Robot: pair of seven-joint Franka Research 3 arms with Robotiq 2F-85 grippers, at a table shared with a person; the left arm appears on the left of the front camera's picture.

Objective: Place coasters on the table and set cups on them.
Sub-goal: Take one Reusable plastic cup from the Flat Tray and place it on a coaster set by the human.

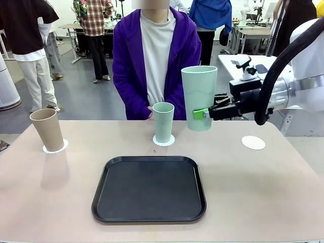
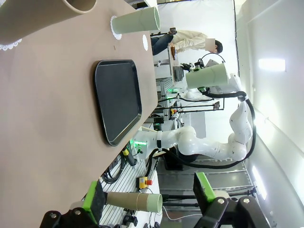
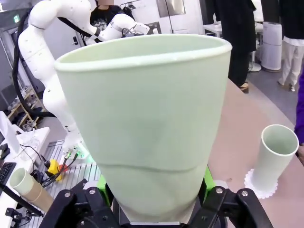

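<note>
Overhead, right end effector (image 1: 202,113) clamps an empty mint cup (image 1: 199,96); left end effector (image 2: 148,198) gapes wide.

A black rounded tray (image 1: 149,190) is lying flat and bare in front of my camera, while a person in a purple jacket (image 1: 130,66) over a white shirt is standing at the far side. Behind, I am seeing other people standing about a workroom floor among white desks (image 1: 251,31).
</note>
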